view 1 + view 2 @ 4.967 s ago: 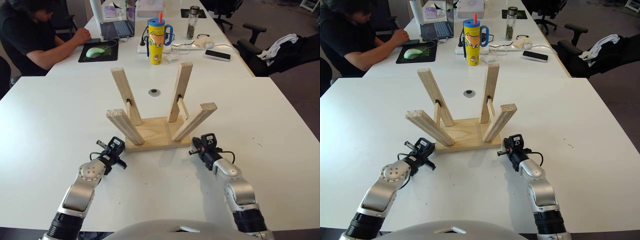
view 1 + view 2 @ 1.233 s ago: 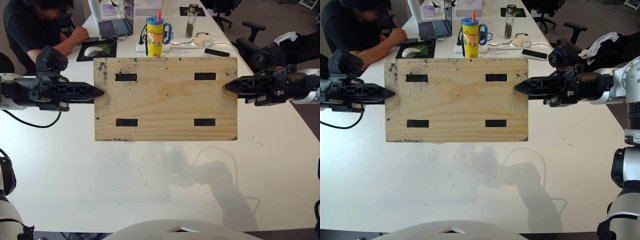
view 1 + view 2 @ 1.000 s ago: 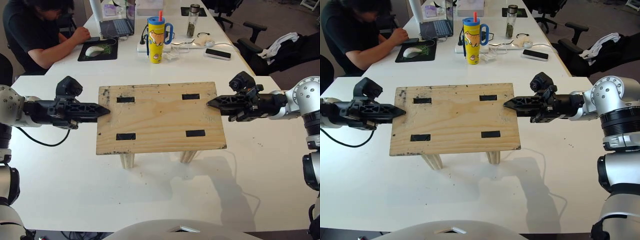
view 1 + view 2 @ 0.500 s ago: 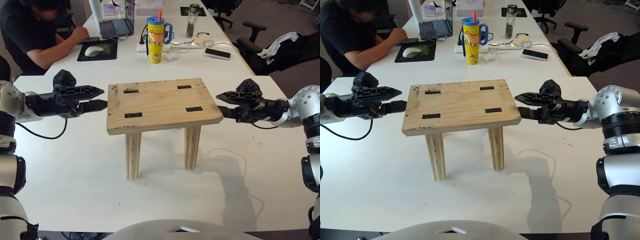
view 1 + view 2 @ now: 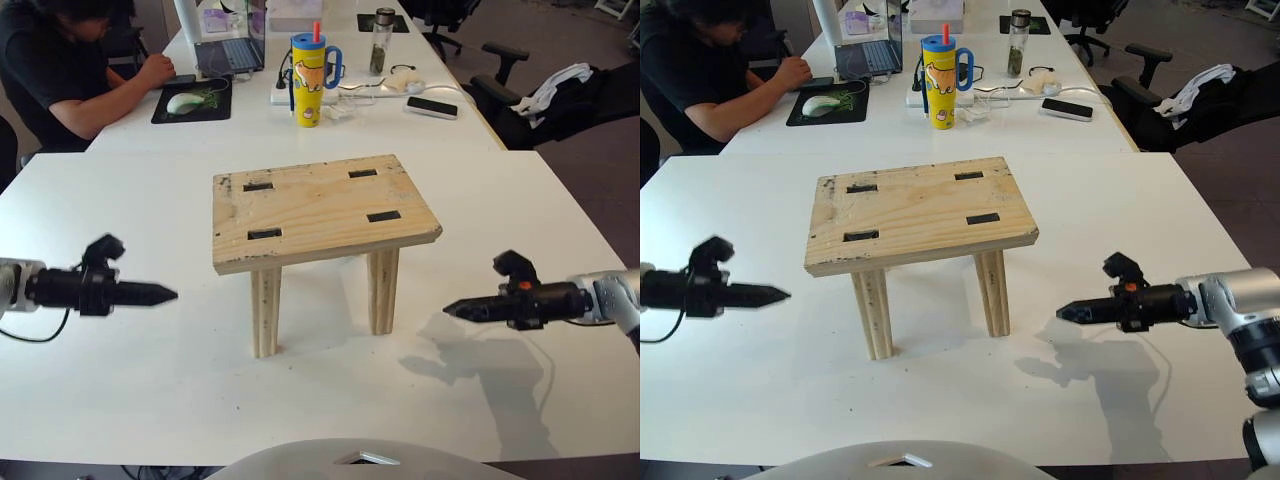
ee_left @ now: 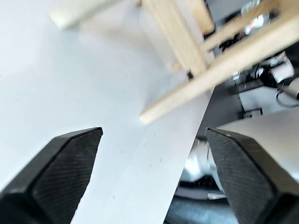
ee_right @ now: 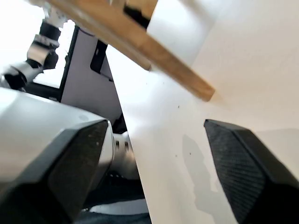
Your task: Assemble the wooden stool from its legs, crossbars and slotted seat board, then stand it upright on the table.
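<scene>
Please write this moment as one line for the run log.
stool: upright on table | left jaws: open, clear of stool | right jaws: open, clear of stool | task: looks done

Head views: bright, even overhead room light, no hard glare spots. White table (image 5: 150, 400) reflects strongly and reads near blown out towards the front. Stool (image 5: 320, 205) top is evenly lit, its underside and inner leg faces darker; it throws 1 soft, faint shadow on the table round the legs. Both wrist views: table washed out to near white, with a clipped white patch in the right wrist view. Left gripper (image 6: 154, 132) and right gripper (image 7: 156, 122) show as dark, underlit masses.
</scene>
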